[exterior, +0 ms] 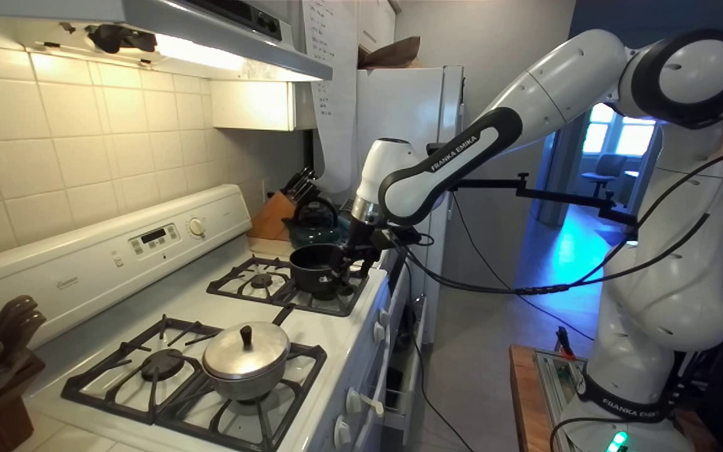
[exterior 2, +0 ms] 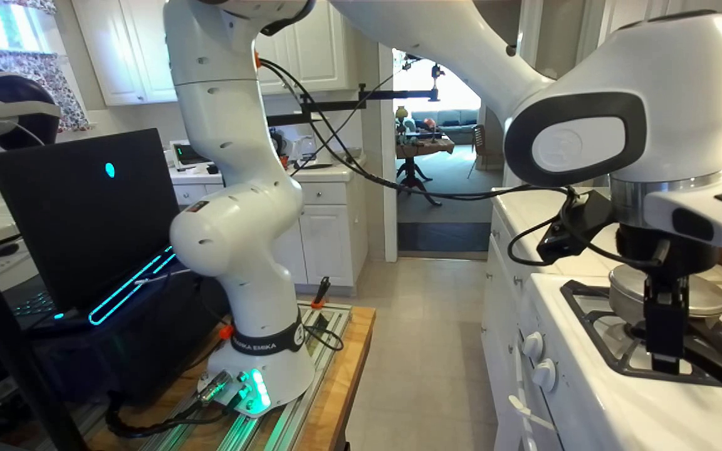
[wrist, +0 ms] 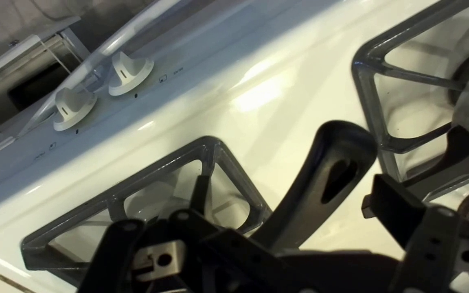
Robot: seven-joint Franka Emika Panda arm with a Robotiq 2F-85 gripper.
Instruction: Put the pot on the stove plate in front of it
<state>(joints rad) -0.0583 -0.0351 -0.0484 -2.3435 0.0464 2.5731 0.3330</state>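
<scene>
Just below mid-frame, the small round black pot point(exterior: 306, 274) seems seated on the square cast-iron grate point(exterior: 344, 311): likely not yet moved. The black gripper point(wrist: 286, 193) gapes astride the curved black handle point(wrist: 308, 185), clasping nothing; grasping it comes next.

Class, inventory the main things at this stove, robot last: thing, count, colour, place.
White metal stove: one, white, below a pale hood
Square black metal grates: four, black, on the stove
Rounded teal kettle: one, teal, beside the stove
Small round black pot: one, black, over a kettle-side grate
Shiny silver lidded pan: one, silver, on a front grate
Wooden knife blocks: two, brown, flanking the stove
White jointed arm: one, white, above the stove
Black two-fingered gripper: one, black, open at the pot
</scene>
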